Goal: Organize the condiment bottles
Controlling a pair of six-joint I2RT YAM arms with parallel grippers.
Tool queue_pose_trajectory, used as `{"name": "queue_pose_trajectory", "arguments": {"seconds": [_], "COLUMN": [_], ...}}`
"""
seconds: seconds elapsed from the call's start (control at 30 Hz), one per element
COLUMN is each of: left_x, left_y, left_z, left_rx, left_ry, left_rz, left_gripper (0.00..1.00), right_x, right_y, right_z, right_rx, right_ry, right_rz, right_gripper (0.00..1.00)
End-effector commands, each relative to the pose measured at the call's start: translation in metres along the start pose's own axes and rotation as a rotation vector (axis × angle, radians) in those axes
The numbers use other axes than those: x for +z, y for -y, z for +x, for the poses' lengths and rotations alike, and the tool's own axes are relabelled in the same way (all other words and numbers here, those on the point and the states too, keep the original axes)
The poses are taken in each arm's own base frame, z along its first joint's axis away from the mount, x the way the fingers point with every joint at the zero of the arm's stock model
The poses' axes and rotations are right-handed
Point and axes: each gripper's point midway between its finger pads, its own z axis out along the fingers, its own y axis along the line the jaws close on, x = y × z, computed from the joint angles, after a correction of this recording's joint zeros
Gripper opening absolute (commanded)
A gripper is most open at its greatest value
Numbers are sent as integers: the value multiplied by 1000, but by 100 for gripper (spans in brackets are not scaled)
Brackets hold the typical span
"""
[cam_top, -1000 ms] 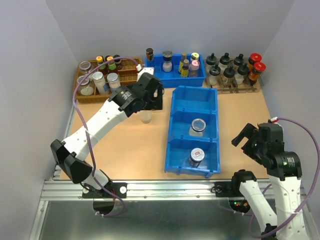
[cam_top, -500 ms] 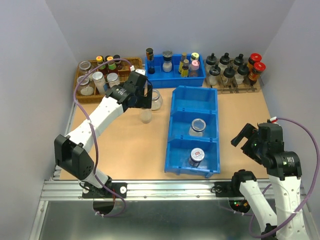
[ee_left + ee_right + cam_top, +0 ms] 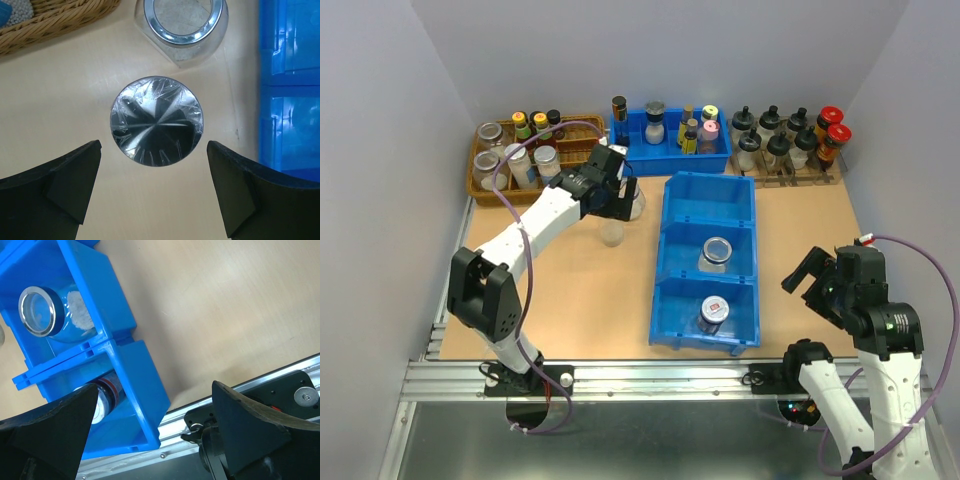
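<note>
**Top view.** The left gripper (image 3: 617, 197) is seen in the upper middle of the frame, over two jars standing on the table (image 3: 570, 290). The near jar (image 3: 612, 234) sits just below the gripper in the picture, and the far jar (image 3: 636, 203) is at its right edge, close to the blue bin (image 3: 665, 260). In the bin, a clear jar (image 3: 717, 250) is held in the middle compartment and a dark jar (image 3: 712, 312) in the lowest. No jar is seen in the top compartment. The right gripper (image 3: 808, 277) is at the lower right, well apart from both table jars, so the left arm is judged the nearer.

**Left wrist.** The near jar (image 3: 156, 120) is viewed from straight above, its round silver top centred between the fingers (image 3: 70, 180). These are spread wide and nothing is held, with a gap at each side. No long axis is offered by a round jar, so a straight descent is judged sufficient. The far jar (image 3: 181, 20) lies at the top of the frame, apart from the near one, and a basket (image 3: 55, 20) is at the upper left.

**Right wrist.** The fingers (image 3: 50, 425) are spread and empty. The bin and its two jars are seen at the upper left.
</note>
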Motion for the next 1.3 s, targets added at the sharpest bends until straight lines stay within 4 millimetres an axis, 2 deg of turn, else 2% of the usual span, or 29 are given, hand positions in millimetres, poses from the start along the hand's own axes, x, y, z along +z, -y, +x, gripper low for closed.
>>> {"name": "queue_pose_trajectory", "arguments": {"seconds": [0.0,0.2,0.4,0.57,0.73,0.77,0.8,0.83,0.9,0.93,1.03,1.07,1.13,1.17,1.23,1.27], "left_x": [10,27,40,46,47,46,43,42,31,27,-5,-24,-45,-67,-85,-101], "left_y": [-4,-12,-7,2,6,7,7,7,4,1,-13,-14,-10,1,13,23], "left_z": [-4,-4,-5,-4,0,2,4,6,10,12,6,-2,-8,-22,-38,-56], "left_rx": [22,14,15,19,22,21,22,20,4,-10,-61,-81,-120,-125,-136,-138], "left_ry": [4,-11,-11,-17,-24,-31,-35,-43,-58,-65,-35,5,34,87,136,183], "left_rz": [-8,-28,-8,39,60,70,74,75,65,49,-24,-15,6,53,102,143], "left_gripper": [99,99,98,89,65,51,44,23,0,0,0,0,0,0,0,0], "right_x": [4,4,6,8,11,11,11,11,11,11,10,11,12,13,14,15], "right_y": [-2,-1,-2,-2,-4,-4,-4,-4,-4,-4,-3,-3,-2,-2,-2,-2], "right_z": [-4,-5,-6,-6,-6,-6,-6,-6,-7,-6,-6,-5,-3,-2,-1,0], "right_rx": [-5,-6,-6,-7,-8,-7,-7,-8,-3,-3,4,4,6,9,8,7], "right_ry": [14,14,13,9,6,7,5,6,10,8,15,13,7,3,-4,-8], "right_rz": [-1,4,8,10,6,7,8,8,8,8,6,4,7,9,8,10], "right_gripper": [100,100,100,100,100,100,100,100,100,100,100,100,100,100,100,100]}}
